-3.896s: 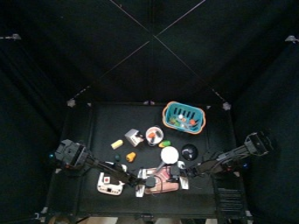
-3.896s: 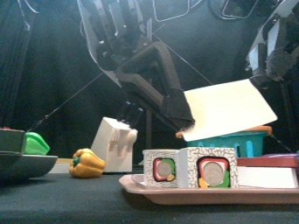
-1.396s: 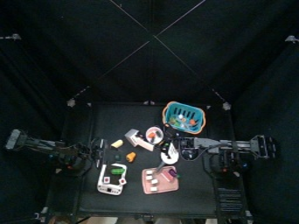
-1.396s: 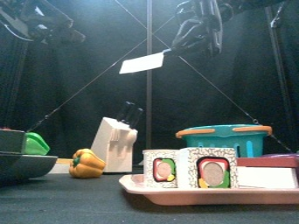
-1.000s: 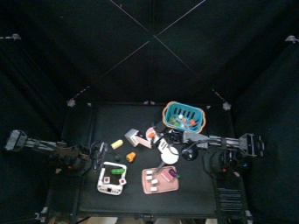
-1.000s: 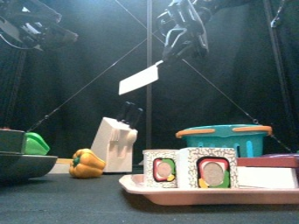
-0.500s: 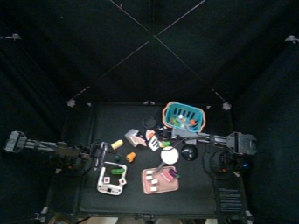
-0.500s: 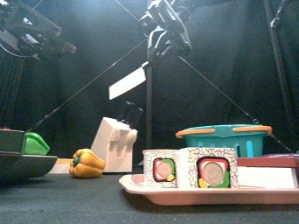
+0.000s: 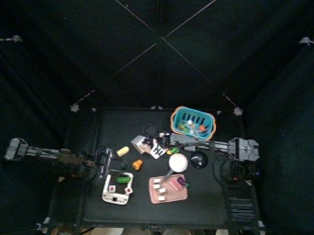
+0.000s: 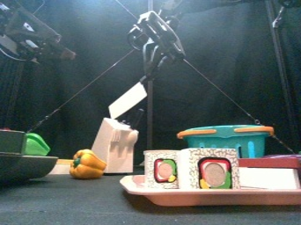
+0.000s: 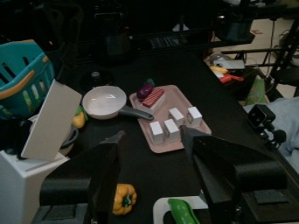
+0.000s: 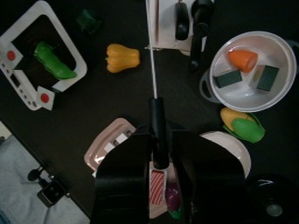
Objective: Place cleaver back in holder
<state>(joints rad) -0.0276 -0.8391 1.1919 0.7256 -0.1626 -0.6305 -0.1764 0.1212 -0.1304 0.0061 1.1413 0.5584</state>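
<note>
My right gripper [image 12: 156, 144] is shut on the black handle of the cleaver [image 10: 127, 103] and hangs high over the table in the front view [image 10: 154, 33]. The broad white blade slants down, and its lower end is at the top of the white knife holder [image 10: 114, 144]. The left wrist view shows the blade [image 11: 47, 122] leaning at the holder's top [image 11: 26, 179]. In the right wrist view the blade is edge-on and points at the holder [image 12: 177, 19]. My left gripper [image 11: 163, 184] is open and empty, raised at the left [image 10: 33, 41].
A yellow pepper [image 10: 86, 163] lies left of the holder. A teal basket [image 10: 224, 139] stands behind a pink tray [image 10: 177, 192] with cube blocks. A green pepper [image 10: 35, 143] sits on a tray at far left. A white bowl [image 11: 105, 101] is near the basket.
My right gripper has carried the cleaver leftward and up, to the holder's top. The left arm has moved up and to the left.
</note>
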